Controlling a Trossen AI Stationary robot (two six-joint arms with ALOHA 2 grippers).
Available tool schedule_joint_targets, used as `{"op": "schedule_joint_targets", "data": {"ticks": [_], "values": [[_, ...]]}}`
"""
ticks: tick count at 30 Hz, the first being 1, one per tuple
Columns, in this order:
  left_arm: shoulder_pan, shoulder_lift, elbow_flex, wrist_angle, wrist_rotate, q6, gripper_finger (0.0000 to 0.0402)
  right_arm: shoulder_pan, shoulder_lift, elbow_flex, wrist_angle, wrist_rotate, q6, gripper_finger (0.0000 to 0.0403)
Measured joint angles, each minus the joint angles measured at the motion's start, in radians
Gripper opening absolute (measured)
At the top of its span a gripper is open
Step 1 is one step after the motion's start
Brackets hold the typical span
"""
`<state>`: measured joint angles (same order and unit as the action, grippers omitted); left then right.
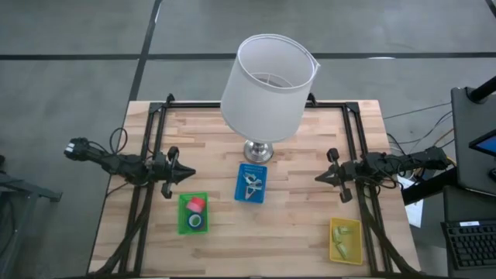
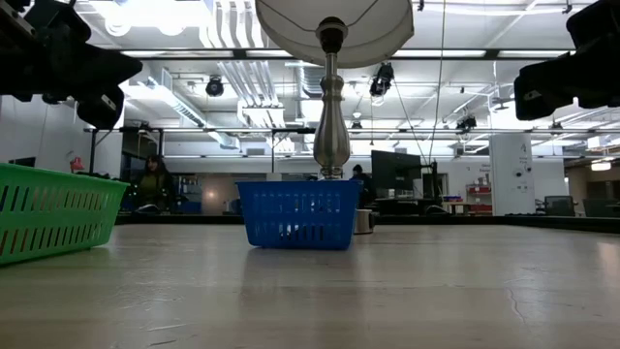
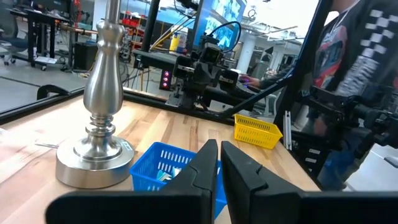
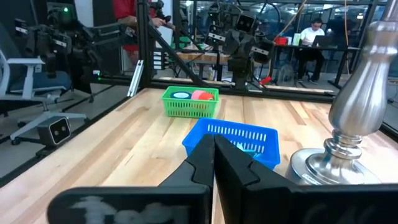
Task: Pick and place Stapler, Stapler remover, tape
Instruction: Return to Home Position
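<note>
item 1 – tape: in green bin, left half of table. one red roll + one blue roll w/ pale centre show side by side; any others can't be made out. binned, so sorting here judged done.
item 2 – left pincer: over table's left side, just beside green bin, tip aimed at centre. fingers all but touching, nothing between them. held up off the wood; reads as parked, clear of the bins.
item 3 – right pincer: mirror spot on right side, facing the left one. fingers pressed together, empty. apart from yellow bin.
item 4 – blue bin: centre, touching or just beside lamp base. small pale pieces inside; which tool, can't tell.
item 5 – yellow bin: right half, near table edge. yellowish thing inside, prob. a task item, not sure.
item 6 – lamp: metal base mid-table, big white shade overhanging. stands between the two arms; main obstacle to any cross-table reach.
item 7 – person: beyond table edge, by rig frame; not touching anything on table.
</note>
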<state>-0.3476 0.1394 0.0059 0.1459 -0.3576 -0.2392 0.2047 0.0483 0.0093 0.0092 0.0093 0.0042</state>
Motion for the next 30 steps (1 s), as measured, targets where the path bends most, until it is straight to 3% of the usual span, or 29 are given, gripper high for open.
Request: {"op": "schedule_joint_targets", "data": {"ticks": [30], "values": [[0.000, 0.000, 0.000, 0.000, 0.000, 0.000, 0.0023, 0.000, 0.000, 0.000, 0.000, 0.000, -0.007, 0.0008]]}}
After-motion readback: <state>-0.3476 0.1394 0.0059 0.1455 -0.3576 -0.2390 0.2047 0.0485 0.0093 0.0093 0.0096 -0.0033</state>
